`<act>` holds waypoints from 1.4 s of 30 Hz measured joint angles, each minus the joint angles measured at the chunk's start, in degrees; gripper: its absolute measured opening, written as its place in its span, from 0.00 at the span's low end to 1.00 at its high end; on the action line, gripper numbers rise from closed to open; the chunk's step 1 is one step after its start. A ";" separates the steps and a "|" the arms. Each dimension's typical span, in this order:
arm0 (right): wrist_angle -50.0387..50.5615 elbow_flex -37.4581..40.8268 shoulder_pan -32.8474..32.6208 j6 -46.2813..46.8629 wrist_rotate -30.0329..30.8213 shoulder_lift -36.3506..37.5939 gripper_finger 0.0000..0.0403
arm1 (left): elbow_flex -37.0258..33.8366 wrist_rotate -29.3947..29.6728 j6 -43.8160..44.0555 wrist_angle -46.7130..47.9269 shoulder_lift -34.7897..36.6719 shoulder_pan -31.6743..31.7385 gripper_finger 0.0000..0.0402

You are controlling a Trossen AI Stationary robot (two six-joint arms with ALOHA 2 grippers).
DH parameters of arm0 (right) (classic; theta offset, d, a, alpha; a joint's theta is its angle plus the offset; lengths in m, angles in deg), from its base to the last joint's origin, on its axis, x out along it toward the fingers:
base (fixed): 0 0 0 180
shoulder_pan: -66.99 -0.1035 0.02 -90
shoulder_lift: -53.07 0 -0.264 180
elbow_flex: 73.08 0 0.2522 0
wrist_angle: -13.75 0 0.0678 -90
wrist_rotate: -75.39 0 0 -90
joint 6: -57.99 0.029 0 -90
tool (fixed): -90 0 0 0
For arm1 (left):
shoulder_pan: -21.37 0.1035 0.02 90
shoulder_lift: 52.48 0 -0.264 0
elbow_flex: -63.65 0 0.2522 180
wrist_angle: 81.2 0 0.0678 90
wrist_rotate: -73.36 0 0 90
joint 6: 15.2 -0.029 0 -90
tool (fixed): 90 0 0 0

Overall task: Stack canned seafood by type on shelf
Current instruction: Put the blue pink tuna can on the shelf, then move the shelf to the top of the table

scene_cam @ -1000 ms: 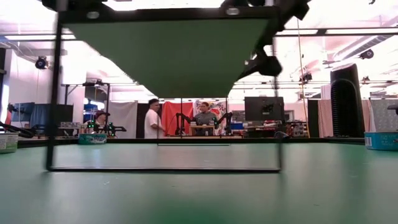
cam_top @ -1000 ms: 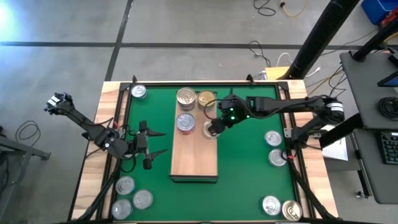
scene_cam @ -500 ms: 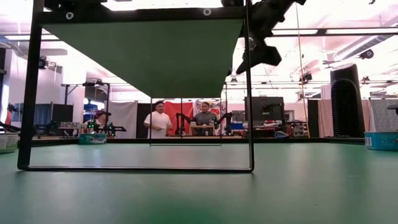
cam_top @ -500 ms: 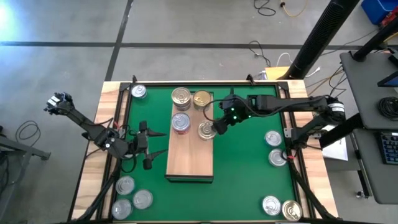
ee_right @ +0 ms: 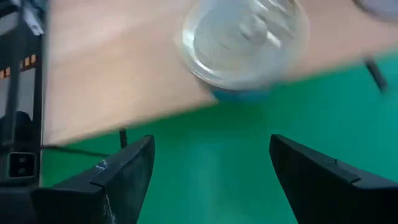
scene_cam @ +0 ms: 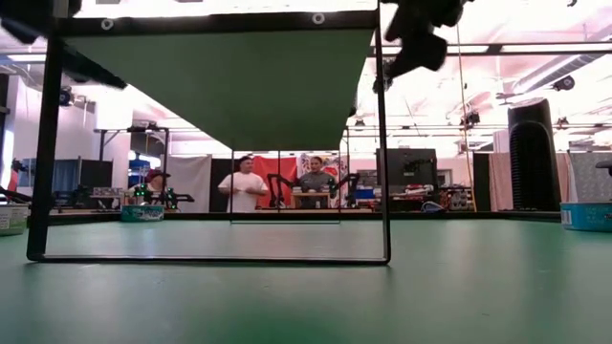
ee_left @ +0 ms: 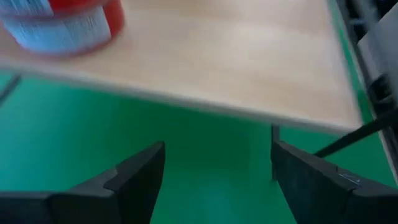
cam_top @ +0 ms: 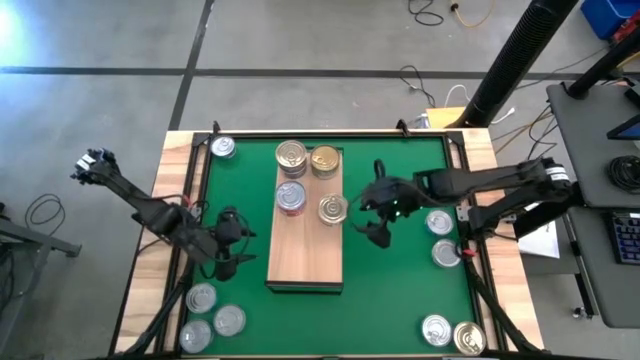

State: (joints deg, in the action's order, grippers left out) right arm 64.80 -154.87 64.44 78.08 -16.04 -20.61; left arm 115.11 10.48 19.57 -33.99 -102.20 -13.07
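The shelf (cam_top: 305, 250) is a light-wood board in the middle of the green mat. Several canned seafood tins stand on it: a silver-topped one (cam_top: 291, 155), a gold-topped one (cam_top: 325, 159), a red-labelled one (cam_top: 291, 196) and a blue-labelled one (cam_top: 333, 209) at its right edge. My right gripper (cam_top: 378, 218) hangs open just right of the shelf, with the blue-labelled tin (ee_right: 245, 43) ahead of it, and touches nothing. My left gripper (cam_top: 236, 245) is open left of the shelf, facing the shelf's side (ee_left: 217, 68) and the red-labelled tin (ee_left: 62, 22).
Loose tins stand on the mat: one at the far left corner (cam_top: 223, 148), three at the near left (cam_top: 201, 297), two at the right edge (cam_top: 438, 222) and two at the near right (cam_top: 436, 329). The shelf stands on thin dark legs (scene_cam: 384, 143).
My right gripper has drawn away from the blue-labelled tin toward the table's right edge, rising and rolling. The shelf with its tins first slid a little toward the table's left edge, then stayed. My left gripper has turned and tipped downward where it is.
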 joint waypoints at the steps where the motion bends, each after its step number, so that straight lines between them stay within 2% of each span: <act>1: -1.50 0.34 -0.49 -0.76 0.70 -0.55 0.77 | -0.66 -0.42 0.46 -0.13 -0.25 0.08 0.69; 3: -3.40 0.75 -0.86 -1.86 1.87 -2.06 0.77 | -1.88 -0.23 1.31 -0.67 -0.54 0.11 0.69; 6: -4.23 0.81 -0.92 -3.37 2.57 -4.50 0.78 | -2.73 3.20 3.74 -0.72 -0.80 0.26 0.69; 13: -10.41 0.05 -0.83 -7.82 7.32 -9.04 0.75 | -2.84 6.34 2.72 -0.99 -1.00 1.65 0.69; 21: -13.32 -0.18 0.88 -7.48 13.63 -9.61 0.71 | -3.10 6.32 2.21 -2.69 -2.78 2.29 0.69; 25: -13.76 -0.13 1.45 -6.69 16.64 -9.54 0.69 | -3.32 6.20 -0.85 -6.20 -5.12 2.32 0.69; 33: -10.69 -0.98 1.07 -6.64 16.50 -7.17 0.66 | -3.34 6.22 -6.09 -10.34 -8.33 5.82 0.69; 37: -8.38 -0.96 0.79 -4.64 16.50 -6.58 0.64 | -3.23 5.69 -10.12 -10.69 -8.60 8.72 0.69; 42: -5.52 -0.96 0.48 -3.08 16.48 -6.30 0.62 | -3.12 -2.45 -12.69 -13.06 -8.83 14.56 0.69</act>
State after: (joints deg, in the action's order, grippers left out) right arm 59.28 -155.83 64.93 75.00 0.44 -26.91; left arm 111.99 8.03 6.88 -47.05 -111.03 1.49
